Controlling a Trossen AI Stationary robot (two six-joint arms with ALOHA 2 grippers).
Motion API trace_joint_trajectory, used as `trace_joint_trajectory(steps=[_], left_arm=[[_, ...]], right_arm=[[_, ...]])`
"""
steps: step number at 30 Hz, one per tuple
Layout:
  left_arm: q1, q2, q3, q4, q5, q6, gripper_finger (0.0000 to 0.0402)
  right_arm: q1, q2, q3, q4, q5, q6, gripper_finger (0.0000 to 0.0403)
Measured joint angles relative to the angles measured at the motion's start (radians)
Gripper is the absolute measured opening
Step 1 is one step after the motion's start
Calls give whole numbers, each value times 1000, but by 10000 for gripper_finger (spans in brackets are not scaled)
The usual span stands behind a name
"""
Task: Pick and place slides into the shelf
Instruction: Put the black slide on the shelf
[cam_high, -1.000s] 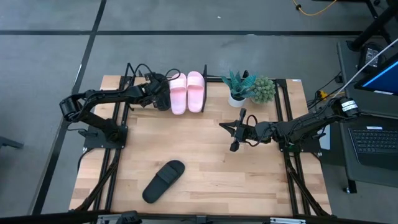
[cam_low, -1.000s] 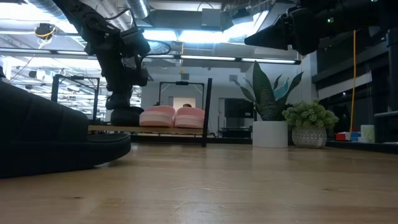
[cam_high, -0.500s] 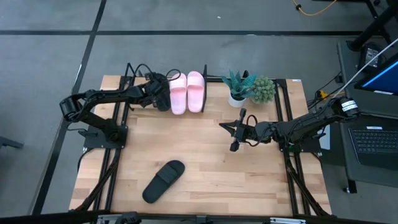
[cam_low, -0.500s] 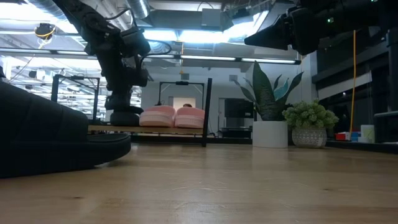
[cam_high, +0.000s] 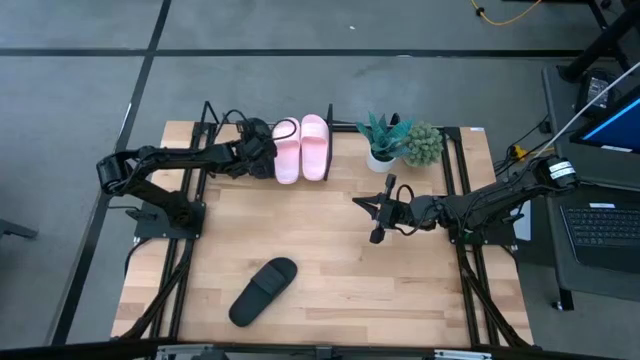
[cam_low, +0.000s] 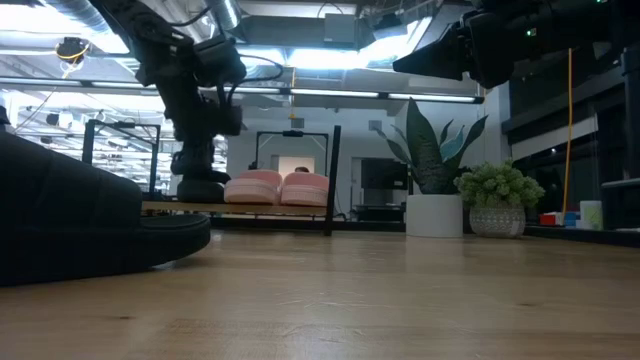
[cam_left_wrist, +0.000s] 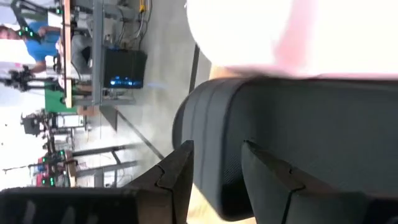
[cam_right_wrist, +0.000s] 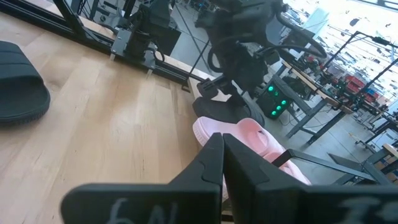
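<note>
Two light pink slides (cam_high: 300, 148) lie side by side on the shelf (cam_high: 330, 150) at the table's far edge, also seen in the low view (cam_low: 278, 187). A black slide (cam_low: 202, 188) lies on the shelf's wooden base (cam_low: 250, 208), left of the pink pair. My left gripper (cam_high: 262, 152) stands over it, part open. Another black slide (cam_high: 263, 290) lies flat on the table near its near edge. My right gripper (cam_high: 360, 202) hovers shut over the table's right half, touching nothing. My left gripper (cam_left_wrist: 217, 168) has the black slide's rounded end rim (cam_left_wrist: 208, 143) between its two fingers (cam_left_wrist: 177, 177), one finger outside the rim and one over the slide. It comes in at a slant. The slide lies on the shelf's base beside the pink slide (cam_left_wrist: 249, 37).
Two potted plants (cam_high: 400, 142) stand at the far edge, right of the shelf. Black rails run along the table's left and right sides (cam_high: 455, 170). Bare wood lies between the shelf and the loose black slide, which fills the low view's left (cam_low: 70, 230).
My left arm's wrist has risen a little and its gripper has shifted slightly toward the pink slides. The black slide on the shelf has stayed where it was.
</note>
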Motion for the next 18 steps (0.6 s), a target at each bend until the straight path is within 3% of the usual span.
trace_joint_trajectory(steps=[8, 18], left_arm=[[-81, -33, 0, -1, -62, 2, 126], [-201, -244, 4, -51, -73, -87, 126]], right_arm=[[0, 0, 0, 0, 0, 1, 12], [0, 0, 1, 1, 0, 1, 12]])
